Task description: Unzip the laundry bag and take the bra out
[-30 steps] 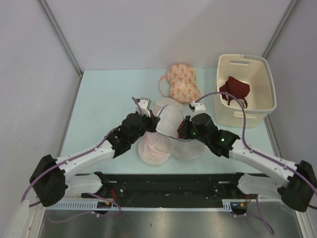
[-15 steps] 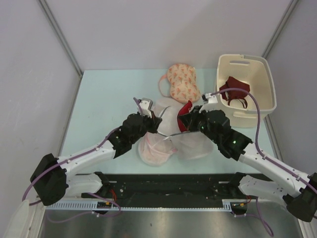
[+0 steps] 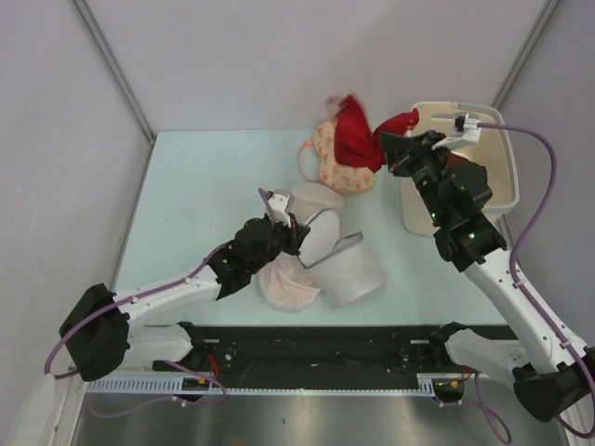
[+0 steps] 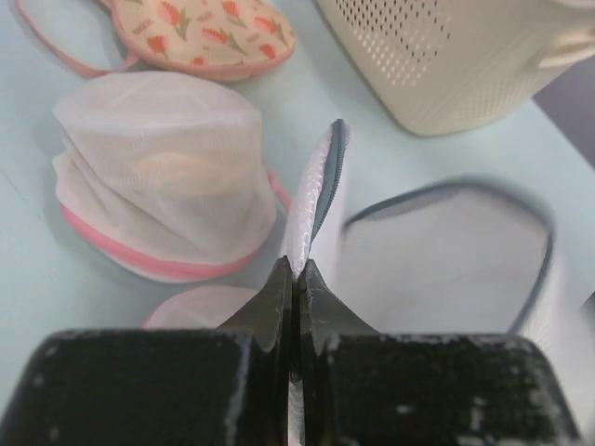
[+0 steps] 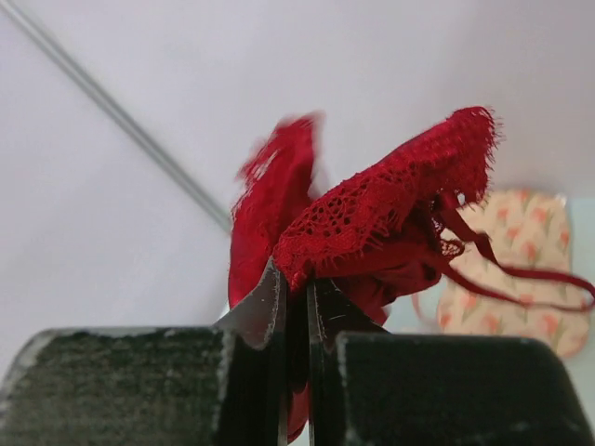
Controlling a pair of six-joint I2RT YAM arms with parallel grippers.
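The white mesh laundry bag (image 3: pixel 342 265) with a grey zip rim lies open on the table; it also shows in the left wrist view (image 4: pixel 446 251). My left gripper (image 3: pixel 294 226) is shut on its raised flap (image 4: pixel 316 209). My right gripper (image 3: pixel 389 149) is shut on the dark red bra (image 3: pixel 353 135) and holds it high in the air, left of the bin and over the peach bra. In the right wrist view the red lace (image 5: pixel 372 218) sits pinched between the jaws of my right gripper (image 5: pixel 297 283), a thin strap trailing to the right.
A peach patterned bra (image 3: pixel 333 165) lies at the back of the table. Two mesh pouches with pink trim (image 3: pixel 288 279) (image 4: pixel 158 177) lie by the laundry bag. A cream bin (image 3: pixel 493 186) stands at the right.
My right gripper pulled the dark red bra out of the laundry bag and lifted it up and back toward the bin. The left gripper kept its hold on the flap.
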